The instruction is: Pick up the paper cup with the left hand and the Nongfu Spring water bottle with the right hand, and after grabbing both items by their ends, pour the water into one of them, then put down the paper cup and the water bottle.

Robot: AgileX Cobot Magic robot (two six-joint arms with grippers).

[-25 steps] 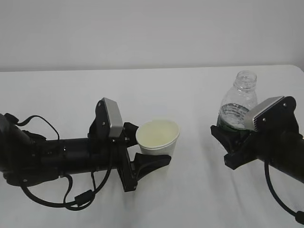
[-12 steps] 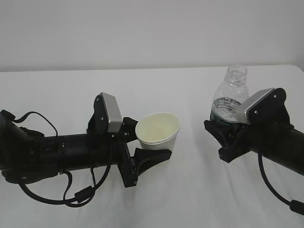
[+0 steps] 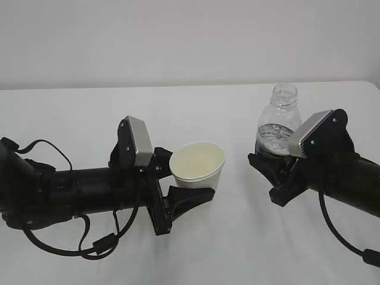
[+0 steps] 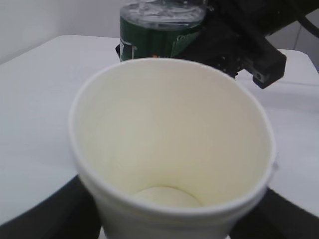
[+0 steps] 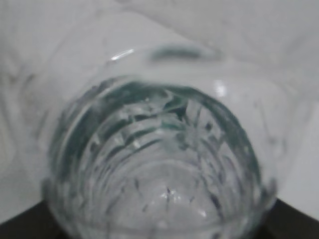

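We see the paper cup (image 3: 197, 166) sitting between the two black fingers of the left gripper (image 3: 181, 187), which is clamped on its lower part; one finger passes behind the cup at about ten o'clock and the other lies under it at about six o'clock. The cup is upright, a little tilted, above the white table (image 3: 77, 113), about at the middle of the exterior view. The Nongfu Spring water bottle (image 3: 276, 124) stands at about three o'clock from the cup, well apart from it, and the right gripper (image 3: 274, 172) is clamped on its lower part around the dark green label, so the neck rises at twelve o'clock from the fingers. In the left wrist view the cup (image 4: 169, 149) fills the picture; its inside is pale cream and looks dry, with only the round bottom showing. The bottle (image 4: 159, 30) appears behind it at twelve o'clock. The bottle has no cap, and the water (image 3: 274, 136) reaches about the level of its shoulder. In the right wrist view we look along the ribbed bottle (image 5: 159, 164) from very near; the picture is blurred, and the fingers show only as dark corners at the bottom. The lower part of the bottle is hidden by the right gripper in the exterior view.
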